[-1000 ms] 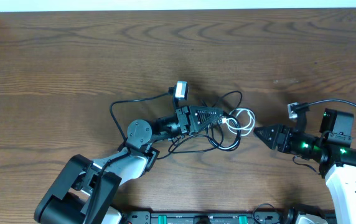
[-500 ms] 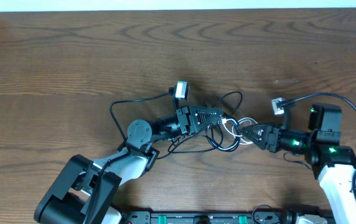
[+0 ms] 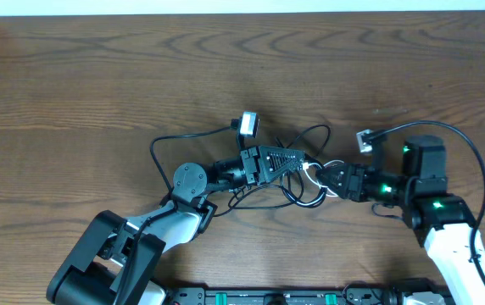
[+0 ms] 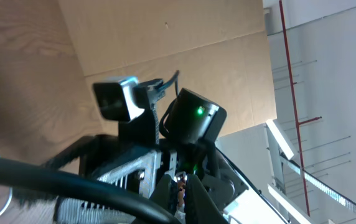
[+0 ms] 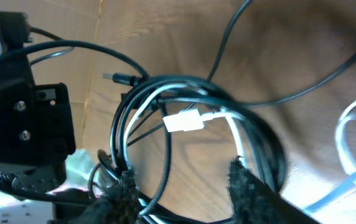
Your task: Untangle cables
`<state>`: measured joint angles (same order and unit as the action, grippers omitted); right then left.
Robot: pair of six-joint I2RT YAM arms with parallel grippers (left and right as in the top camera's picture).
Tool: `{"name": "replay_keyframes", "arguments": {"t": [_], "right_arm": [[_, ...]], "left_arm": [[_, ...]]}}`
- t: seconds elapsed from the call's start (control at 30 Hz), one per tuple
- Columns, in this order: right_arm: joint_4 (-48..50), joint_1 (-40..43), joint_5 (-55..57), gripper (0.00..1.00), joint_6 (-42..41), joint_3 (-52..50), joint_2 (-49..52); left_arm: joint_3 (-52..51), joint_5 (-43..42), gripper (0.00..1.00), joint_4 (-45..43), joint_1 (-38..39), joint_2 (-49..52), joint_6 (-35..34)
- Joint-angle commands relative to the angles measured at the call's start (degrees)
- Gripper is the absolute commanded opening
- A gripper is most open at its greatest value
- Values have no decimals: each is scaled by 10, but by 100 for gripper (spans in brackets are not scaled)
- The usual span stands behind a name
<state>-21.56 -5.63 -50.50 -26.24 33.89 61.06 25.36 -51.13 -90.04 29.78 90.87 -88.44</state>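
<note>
Two grippers now meet at one knot. At left, the arm's own black lead (image 3: 153, 152) loops nearby, easy to snag. The left gripper (image 3: 300, 161) stays clenched, apparently pinching the cables (image 3: 309, 200), black loops round a white one, mid-way across the table (image 3: 98, 76). From the right, the right gripper (image 3: 334, 180) has slid in; its parted jaws straddle the bundle, gripping nothing yet. A pull-apart looks close.
</note>
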Motion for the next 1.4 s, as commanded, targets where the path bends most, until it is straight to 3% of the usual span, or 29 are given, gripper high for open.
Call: {"name": "replay_keyframes", "arguments": {"t": [0.0,0.07,0.33,0.63,0.73,1.0,1.37], "right_arm": [[0,-33,42,42,-133,-3,11],[4,-71,107,43,-214,-3,23],[105,-167,229,38,-347,-3,62],[150,-188,341,32,-398,-3,68],[156,-188,341,29,-398,-3,68],[154,-188,356,1,-367,-3,68],[160,-179,257,1,-186,-3,12]], "left_arm": [[9,-2,7,-9,-3,-10,14],[9,10,8,-9,-3,-10,13],[9,30,8,-9,-3,-10,-2],[9,30,7,-9,-3,-10,-15],[9,30,7,-9,-3,-10,-15],[9,29,7,-9,-3,-10,-15],[9,28,7,-6,-3,-10,10]]}}
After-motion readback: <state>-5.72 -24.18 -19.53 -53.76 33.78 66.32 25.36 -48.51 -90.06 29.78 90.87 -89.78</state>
